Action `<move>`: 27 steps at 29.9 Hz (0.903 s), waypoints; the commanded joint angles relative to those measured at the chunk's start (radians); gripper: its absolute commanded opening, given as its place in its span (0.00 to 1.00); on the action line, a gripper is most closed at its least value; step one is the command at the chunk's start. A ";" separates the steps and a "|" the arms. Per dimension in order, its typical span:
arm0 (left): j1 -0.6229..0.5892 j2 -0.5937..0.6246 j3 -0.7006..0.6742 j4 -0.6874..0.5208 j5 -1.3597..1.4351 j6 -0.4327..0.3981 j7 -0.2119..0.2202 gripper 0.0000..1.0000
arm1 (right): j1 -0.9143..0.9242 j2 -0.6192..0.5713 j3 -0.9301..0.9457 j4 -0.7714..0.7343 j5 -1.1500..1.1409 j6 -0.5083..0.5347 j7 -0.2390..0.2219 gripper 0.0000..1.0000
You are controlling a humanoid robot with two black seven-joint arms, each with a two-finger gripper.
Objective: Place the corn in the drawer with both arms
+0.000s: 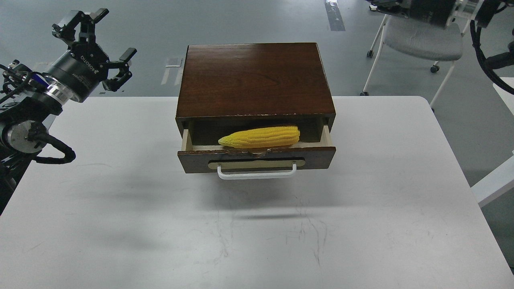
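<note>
The yellow corn (261,137) lies in the open drawer (257,158) of the dark brown wooden box (255,78), its pointed end to the left. The drawer stands pulled partly out, its white bar handle (257,174) facing me. My left gripper (102,46) is open and empty, held in the air well to the left of the box, above the table's far left corner. Only parts of my right arm (433,10) show at the top right edge; its gripper is out of view.
The box stands at the back middle of the white table (120,208). A grey office chair (417,38) stands on the floor behind the table at the right. Another white surface edge (494,184) shows at the far right.
</note>
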 commanded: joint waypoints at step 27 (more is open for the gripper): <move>0.077 -0.021 -0.009 0.001 0.053 -0.034 0.000 0.98 | -0.552 0.195 0.238 -0.106 0.494 -0.308 0.000 1.00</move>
